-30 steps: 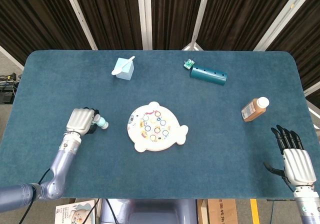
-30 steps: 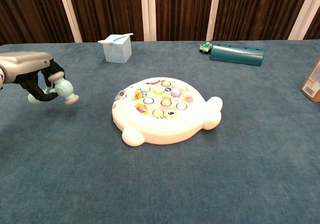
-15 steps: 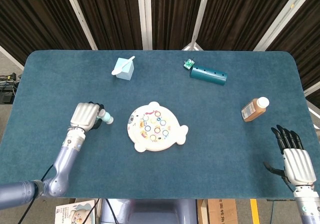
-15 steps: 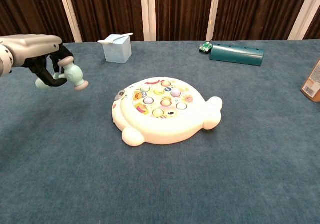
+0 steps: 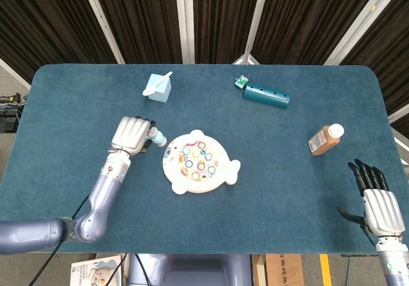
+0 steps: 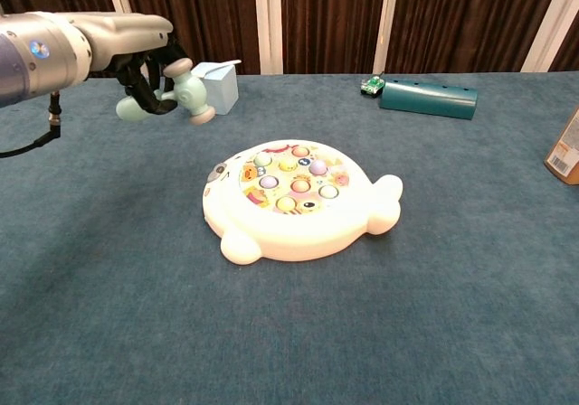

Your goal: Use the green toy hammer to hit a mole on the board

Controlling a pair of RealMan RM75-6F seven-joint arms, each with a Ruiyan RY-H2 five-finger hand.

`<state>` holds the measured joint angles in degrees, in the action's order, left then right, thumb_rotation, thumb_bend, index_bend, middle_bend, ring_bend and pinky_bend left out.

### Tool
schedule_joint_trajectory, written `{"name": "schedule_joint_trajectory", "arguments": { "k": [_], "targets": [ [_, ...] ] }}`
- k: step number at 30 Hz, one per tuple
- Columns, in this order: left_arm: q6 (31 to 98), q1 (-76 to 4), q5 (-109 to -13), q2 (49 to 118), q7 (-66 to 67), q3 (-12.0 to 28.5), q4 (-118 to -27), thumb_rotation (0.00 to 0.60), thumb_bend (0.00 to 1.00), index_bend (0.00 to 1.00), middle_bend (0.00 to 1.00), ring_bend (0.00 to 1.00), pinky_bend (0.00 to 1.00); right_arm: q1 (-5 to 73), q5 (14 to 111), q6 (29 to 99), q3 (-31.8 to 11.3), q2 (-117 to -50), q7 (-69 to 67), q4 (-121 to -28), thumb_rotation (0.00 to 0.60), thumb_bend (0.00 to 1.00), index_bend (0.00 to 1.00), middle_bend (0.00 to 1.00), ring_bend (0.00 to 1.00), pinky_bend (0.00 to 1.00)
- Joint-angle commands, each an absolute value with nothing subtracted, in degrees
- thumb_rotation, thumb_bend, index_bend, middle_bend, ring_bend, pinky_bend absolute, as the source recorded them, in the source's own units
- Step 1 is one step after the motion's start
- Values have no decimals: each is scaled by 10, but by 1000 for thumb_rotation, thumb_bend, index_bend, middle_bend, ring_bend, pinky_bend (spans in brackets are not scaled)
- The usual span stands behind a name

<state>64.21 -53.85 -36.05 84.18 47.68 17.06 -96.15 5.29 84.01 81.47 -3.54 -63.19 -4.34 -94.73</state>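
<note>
- The left hand (image 6: 136, 48) grips the green toy hammer (image 6: 185, 90) and now hangs higher and farther right than half a second ago, raised off the table (image 5: 287, 190).
- From the head view, the left hand (image 5: 132, 135) sits just beside the left edge of the mole board (image 5: 198, 162); earlier it was well apart from it.
- The hammer head (image 5: 158, 138) pokes out toward the board, not yet over the moles.
- The board (image 6: 298, 202) lies unmoved at the table's middle.
- The right hand (image 5: 377, 200) stays at the near right corner, fingers spread, holding nothing.
- The bottle (image 5: 326, 138), teal tube (image 5: 266, 95) and blue box (image 5: 157, 87) are unchanged.
</note>
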Motion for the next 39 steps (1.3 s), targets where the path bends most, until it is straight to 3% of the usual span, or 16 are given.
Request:
{"name": "schedule_joint_trajectory", "arguments": {
  "k": [1, 17, 39],
  "targets": [
    [642, -558, -347, 854, 488, 183, -952, 600, 641, 649, 501, 410, 517, 53, 839, 814, -36, -631, -45, -949, 600, 192, 0, 0, 0, 0],
    [629, -657, -242, 918, 579, 190, -901, 600, 641, 649, 502, 410, 517, 54, 831, 808, -38, -627, -59, -955, 600, 192, 0, 0, 0, 0],
    [632, -682, -217, 938, 589, 166, -876, 600, 641, 649, 503, 412, 517, 53, 829, 806, -39, -624, -64, -957, 600, 192, 0, 0, 0, 0]
  ]
}}
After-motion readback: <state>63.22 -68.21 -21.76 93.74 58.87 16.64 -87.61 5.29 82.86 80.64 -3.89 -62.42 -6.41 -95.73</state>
